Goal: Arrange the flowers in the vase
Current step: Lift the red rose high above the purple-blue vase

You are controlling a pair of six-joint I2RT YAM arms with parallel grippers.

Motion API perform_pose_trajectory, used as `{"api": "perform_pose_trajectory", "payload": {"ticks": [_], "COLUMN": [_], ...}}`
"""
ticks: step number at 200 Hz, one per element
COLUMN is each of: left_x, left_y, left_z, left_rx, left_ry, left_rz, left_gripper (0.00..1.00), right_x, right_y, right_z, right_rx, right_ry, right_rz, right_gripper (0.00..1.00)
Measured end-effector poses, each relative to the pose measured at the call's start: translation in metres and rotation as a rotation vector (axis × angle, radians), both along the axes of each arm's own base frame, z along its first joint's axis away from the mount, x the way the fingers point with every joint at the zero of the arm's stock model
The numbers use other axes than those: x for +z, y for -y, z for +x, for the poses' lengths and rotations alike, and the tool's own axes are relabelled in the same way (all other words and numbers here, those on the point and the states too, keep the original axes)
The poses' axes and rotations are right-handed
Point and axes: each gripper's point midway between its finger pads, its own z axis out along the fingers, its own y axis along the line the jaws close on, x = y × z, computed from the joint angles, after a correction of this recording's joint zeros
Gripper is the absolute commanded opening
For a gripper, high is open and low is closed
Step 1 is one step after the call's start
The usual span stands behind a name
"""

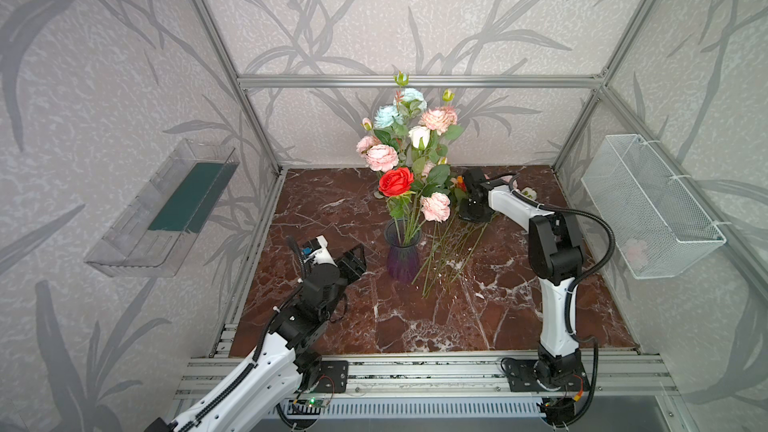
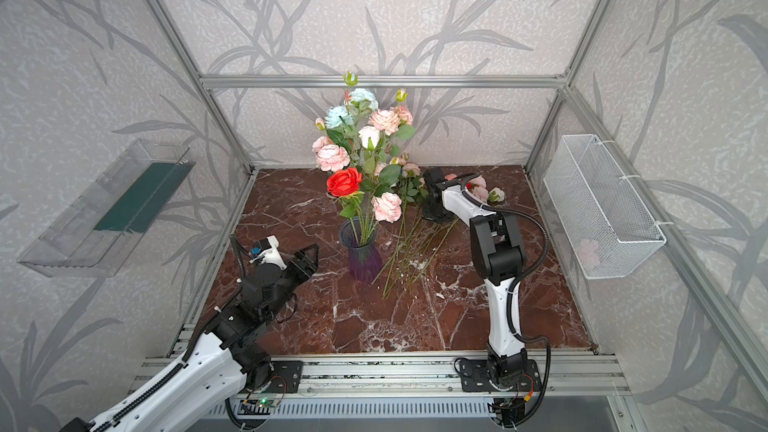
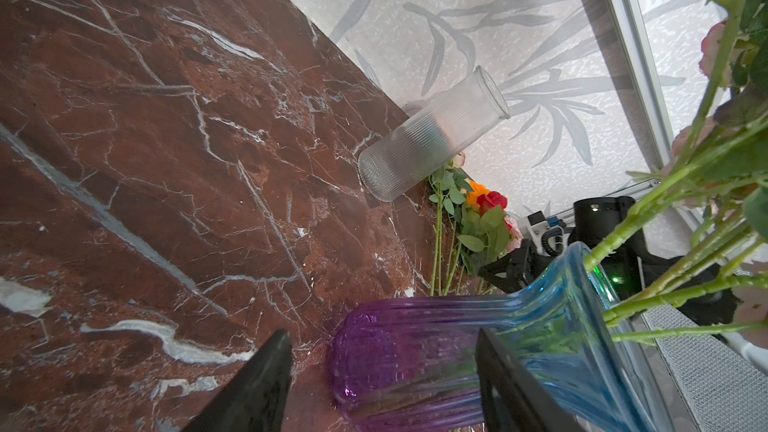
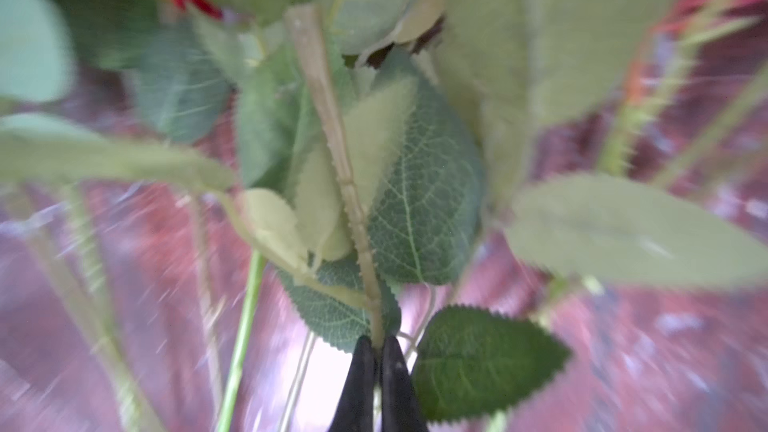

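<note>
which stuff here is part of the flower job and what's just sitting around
Part of the job:
- purple vase
- flowers standing in it
- loose flowers lying beside it
- stem held in the shut right gripper
- open left gripper, next to the vase

Just sitting around:
- clear glass cylinder by the back wall
- wire basket
- clear tray

The ribbed vase (image 3: 436, 355) ahead of the black jaws of the left gripper (image 3: 382, 331) fades purple to blue. Its flowers (image 1: 381, 157) are pink, teal, cream, red. The stem (image 4: 353, 205) between the black jaws of the right gripper (image 4: 377, 346) is brown.
</note>
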Motion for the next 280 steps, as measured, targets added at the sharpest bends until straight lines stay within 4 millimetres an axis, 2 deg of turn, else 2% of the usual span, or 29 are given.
{"api": "perform_pose_trajectory", "payload": {"ticks": [47,71,99,128,158,176,203,240,260,280], "left_x": [0.003,0.013,0.032,0.054,0.061,0.061,0.062,0.067,0.068,0.068], "left_y": [-0.002,-0.002,-0.005,-0.010,-0.015,-0.019,-0.024,-0.031,-0.033,-0.036], "left_z": [0.001,0.003,0.004,0.003,0.000,-0.002,-0.006,-0.010,-0.013,-0.016], "left_rx": [-0.003,-0.004,-0.001,0.012,0.026,0.033,0.046,0.063,0.067,0.072], "left_ry": [0.009,0.028,0.063,0.113,0.133,0.134,0.127,0.130,0.131,0.132], "left_rz": [0.029,0.041,0.071,0.094,0.105,0.121,0.143,0.151,0.150,0.151], "left_gripper": [0.71,0.71,0.71,0.71,0.71,0.71,0.71,0.71,0.71,0.71], "right_x": [0.100,0.139,0.192,0.269,0.326,0.359,0.420,0.497,0.525,0.540], "right_y": [-0.007,-0.012,-0.014,-0.020,-0.022,-0.039,-0.071,-0.096,-0.108,-0.125], "right_z": [-0.009,-0.023,-0.052,-0.083,-0.115,-0.136,-0.169,-0.212,-0.221,-0.217], "right_rx": [0.075,0.115,0.167,0.207,0.237,0.296,0.387,0.450,0.466,0.474], "right_ry": [0.225,0.326,0.479,0.684,0.837,0.926,1.093,1.309,1.382,1.424], "right_rz": [-0.016,-0.043,-0.110,-0.137,-0.159,-0.164,-0.147,-0.091,-0.081,-0.094], "right_gripper": [0.00,0.00,0.00,0.00,0.00,0.00,0.00,0.00,0.00,0.00]}}
